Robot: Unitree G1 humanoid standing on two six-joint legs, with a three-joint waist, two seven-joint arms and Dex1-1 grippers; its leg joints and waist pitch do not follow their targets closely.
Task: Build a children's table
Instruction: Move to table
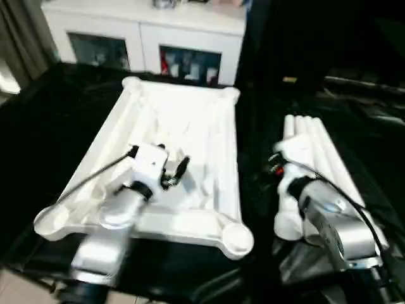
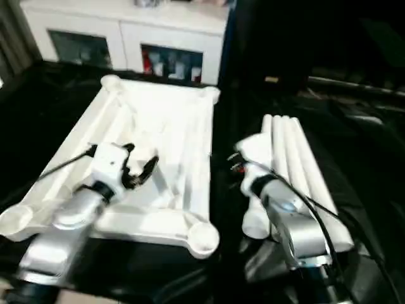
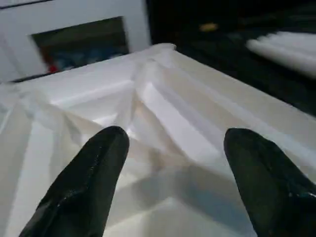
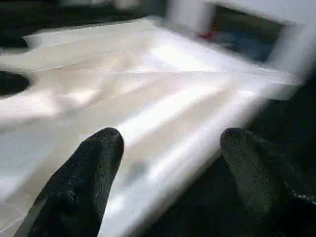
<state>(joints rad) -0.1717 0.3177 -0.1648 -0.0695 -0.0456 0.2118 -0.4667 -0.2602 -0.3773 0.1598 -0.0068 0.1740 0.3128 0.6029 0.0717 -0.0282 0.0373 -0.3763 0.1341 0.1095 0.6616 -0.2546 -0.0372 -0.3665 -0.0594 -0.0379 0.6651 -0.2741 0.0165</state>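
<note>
While legs (image 1: pixel 316 158) lie right, cabinet (image 1: pixel 145 31) behind.

Left gripper (image 3: pixel 173 163): two black fingers (image 3: pixel 89 182) spread wide apart, nothing between them, hanging above the white plastic.
Table top (image 3: pixel 197 128): white, underside up, raised ribs running diagonally and meeting near the middle; a rim along the far edge.
Corner of the top (image 3: pixel 160 48): rounded, at the far end.
Table legs (image 3: pixel 286 49): white tubes lying on the dark surface (image 3: pixel 232 54), apart from the top.
Cabinet (image 3: pixel 74 29): white, with a glass door, beyond the top.
</note>
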